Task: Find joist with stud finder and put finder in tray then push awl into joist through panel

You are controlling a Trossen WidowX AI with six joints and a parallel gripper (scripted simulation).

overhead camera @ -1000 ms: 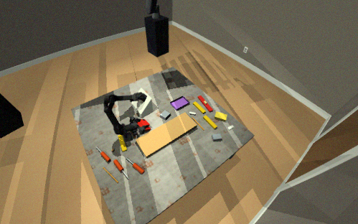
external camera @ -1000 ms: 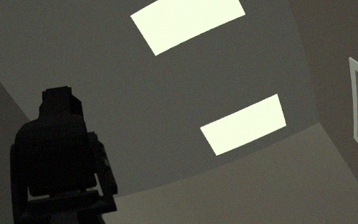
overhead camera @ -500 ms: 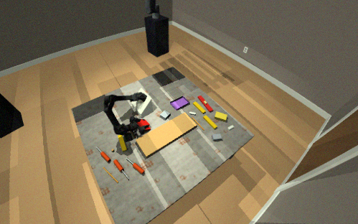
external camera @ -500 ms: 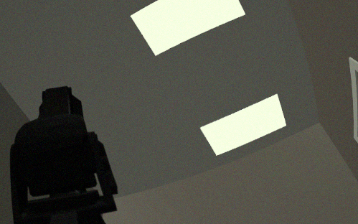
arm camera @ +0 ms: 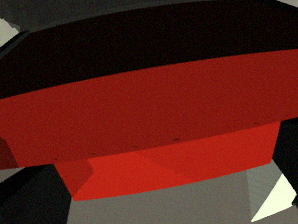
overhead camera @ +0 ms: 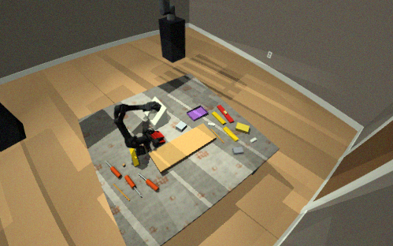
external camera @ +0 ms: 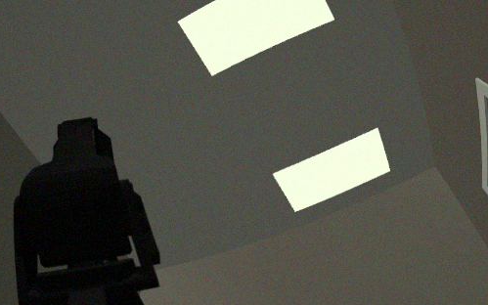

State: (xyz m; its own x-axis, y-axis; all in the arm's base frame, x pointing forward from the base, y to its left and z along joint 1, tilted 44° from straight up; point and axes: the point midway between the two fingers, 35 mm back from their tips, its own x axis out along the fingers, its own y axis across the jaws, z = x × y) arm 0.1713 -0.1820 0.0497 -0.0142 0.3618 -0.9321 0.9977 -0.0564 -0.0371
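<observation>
The stud finder appears to be the red block with a black top [overhead camera: 157, 136] [arm camera: 150, 110]. My gripper [overhead camera: 153, 138] [arm camera: 172, 172] is shut on it, fingers spread wide against its two sides. It is held near the back left part of the tan floor panel [overhead camera: 184, 147]; its height and any contact with the panel cannot be told. No joist shows. The purple tray [overhead camera: 197, 113] is empty, beyond the panel's far right end. Three orange-handled tools [overhead camera: 115, 172] [overhead camera: 130, 181] [overhead camera: 152, 184] lie front left; which is the awl cannot be told. The exterior view shows dark arm parts against the ceiling.
A yellow block [overhead camera: 135, 158] lies by the panel's left end. A pale grey box [overhead camera: 181, 126] stands behind the panel. Yellow bars [overhead camera: 218, 117] [overhead camera: 231, 134], a red bar [overhead camera: 225, 113], a yellow block [overhead camera: 242, 127] and a grey block [overhead camera: 238, 150] lie to the right.
</observation>
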